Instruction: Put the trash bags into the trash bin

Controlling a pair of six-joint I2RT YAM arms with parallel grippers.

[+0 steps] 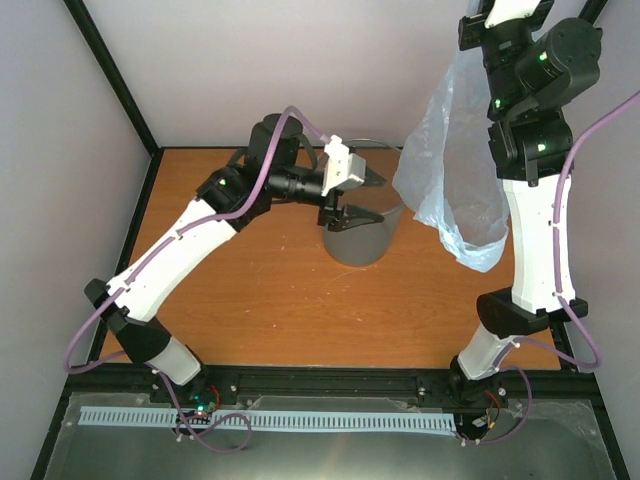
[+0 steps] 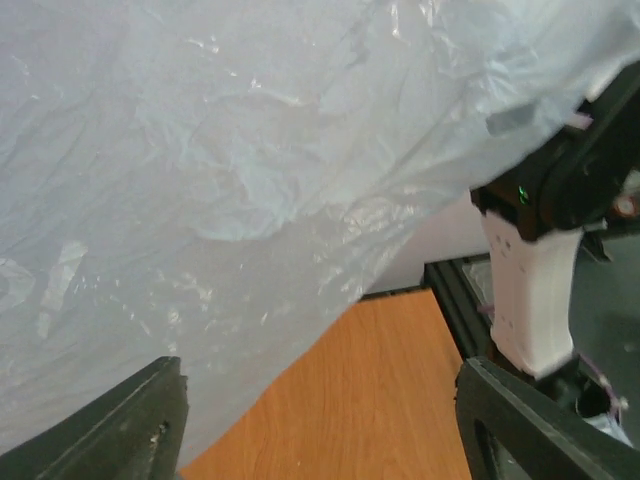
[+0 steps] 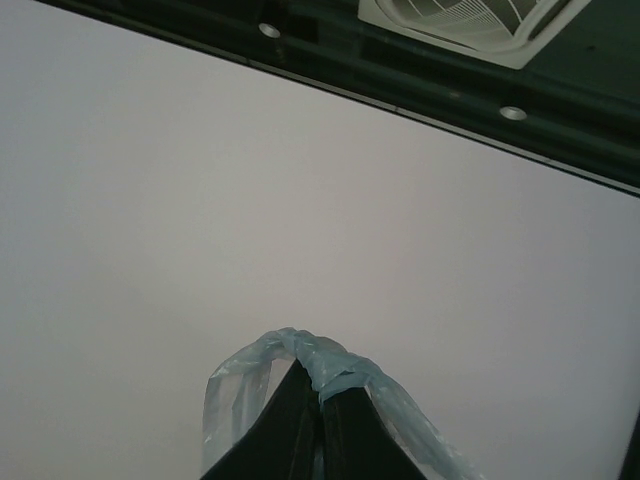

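A translucent pale blue trash bag [image 1: 452,160] hangs in the air at the right, above the table. My right gripper [image 3: 320,392] is shut on its bunched top edge and pokes up out of the top view. The bag [image 2: 230,180] fills most of the left wrist view. The round grey trash bin [image 1: 356,248] stands mid-table, left of the bag. My left gripper [image 1: 377,198] hovers over the bin's mouth. It is open [image 2: 320,430], with bare wood and part of the bag in view between its fingers [image 2: 125,430].
The orange wooden tabletop [image 1: 270,300] is framed by black rails. Grey walls close the back and both sides. My right arm's white link [image 1: 535,240] rises steeply at the right and shows [image 2: 530,290] beyond the bag.
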